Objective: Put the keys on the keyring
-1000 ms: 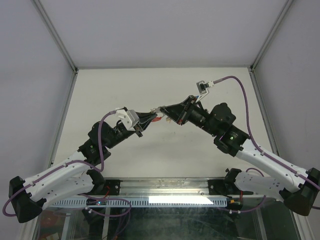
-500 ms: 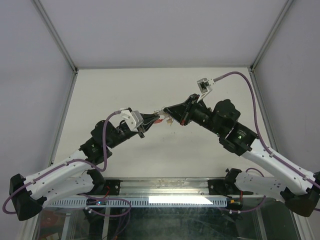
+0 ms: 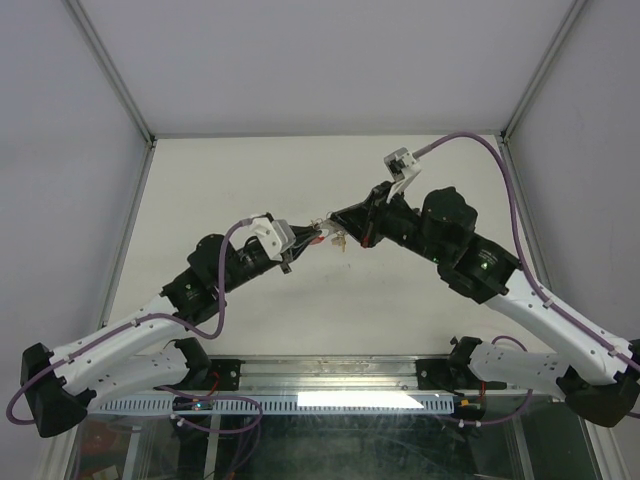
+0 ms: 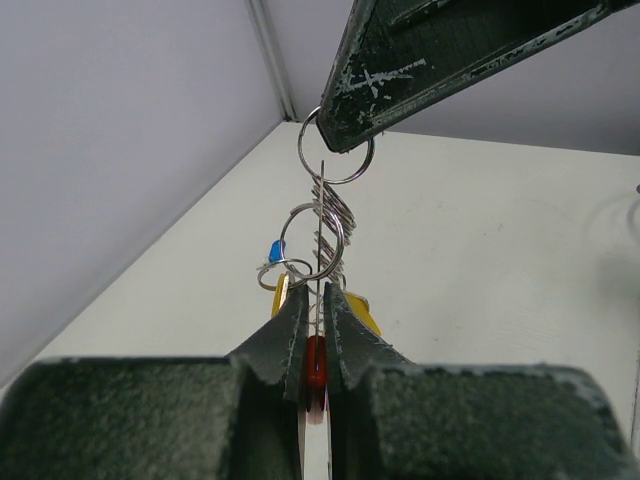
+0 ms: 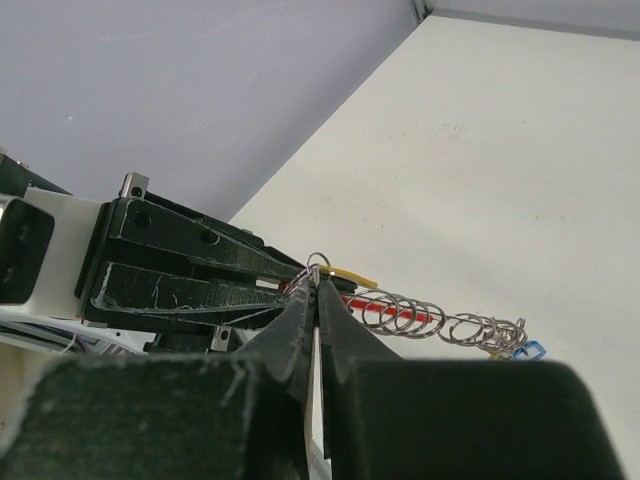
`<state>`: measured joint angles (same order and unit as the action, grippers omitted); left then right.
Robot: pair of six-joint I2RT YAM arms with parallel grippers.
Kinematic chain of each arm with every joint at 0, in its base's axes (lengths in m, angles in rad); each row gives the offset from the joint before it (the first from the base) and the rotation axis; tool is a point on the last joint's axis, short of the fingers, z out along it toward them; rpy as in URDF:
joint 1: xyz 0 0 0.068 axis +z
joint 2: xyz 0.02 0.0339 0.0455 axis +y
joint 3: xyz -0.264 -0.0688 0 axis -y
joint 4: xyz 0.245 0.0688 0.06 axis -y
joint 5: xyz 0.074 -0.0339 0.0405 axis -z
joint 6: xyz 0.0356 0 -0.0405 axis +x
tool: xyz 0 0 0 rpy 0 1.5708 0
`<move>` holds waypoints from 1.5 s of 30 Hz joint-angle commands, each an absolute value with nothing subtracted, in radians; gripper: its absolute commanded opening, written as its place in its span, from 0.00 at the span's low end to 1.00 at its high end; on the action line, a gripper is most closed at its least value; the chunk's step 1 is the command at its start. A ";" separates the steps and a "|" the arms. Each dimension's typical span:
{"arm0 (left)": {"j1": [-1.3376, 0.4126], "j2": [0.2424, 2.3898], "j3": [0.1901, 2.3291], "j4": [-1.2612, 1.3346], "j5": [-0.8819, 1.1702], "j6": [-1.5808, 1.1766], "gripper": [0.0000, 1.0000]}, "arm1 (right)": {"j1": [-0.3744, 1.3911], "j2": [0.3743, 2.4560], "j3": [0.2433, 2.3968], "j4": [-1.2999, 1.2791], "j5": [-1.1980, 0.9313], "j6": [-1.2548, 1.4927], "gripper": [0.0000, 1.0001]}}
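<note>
Over the middle of the table, your left gripper, closed, pinched the red key; your right gripper, closed, pinched the keyring. The blue key and yellow key hung between them.

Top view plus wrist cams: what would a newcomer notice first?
The two arms meet tip to tip above the middle of the table, with the left gripper and right gripper both shut. Between them runs a string of silvery rings. The left pinches a red key, the right nips the top keyring, and a blue key hangs from the rings.
</note>
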<state>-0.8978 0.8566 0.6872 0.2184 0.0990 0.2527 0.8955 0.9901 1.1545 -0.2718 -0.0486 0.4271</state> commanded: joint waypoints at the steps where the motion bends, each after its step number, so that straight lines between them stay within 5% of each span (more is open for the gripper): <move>1: -0.893 0.866 0.733 0.182 0.081 0.258 0.00 | 0.888 0.945 1.125 -0.039 -0.046 0.334 0.00; 12: -0.893 0.880 0.758 0.176 0.107 0.225 0.00 | 0.892 0.977 1.037 0.136 -0.037 0.225 0.00; 26: -0.893 0.884 0.803 0.176 0.125 0.129 0.01 | 0.939 0.960 0.730 0.729 -0.011 0.163 0.00; 37: -0.893 0.825 0.815 0.209 0.198 0.070 0.30 | 0.972 1.031 0.616 1.225 -0.018 0.131 0.00; 45: -0.893 0.765 0.855 0.174 0.224 0.038 0.41 | 0.974 1.040 0.598 1.338 -0.046 0.094 0.00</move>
<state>-0.8955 0.8043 0.7841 0.1486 0.1951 0.0784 0.9676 1.0538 0.5961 1.1648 -0.0326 0.1383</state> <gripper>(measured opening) 0.385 0.007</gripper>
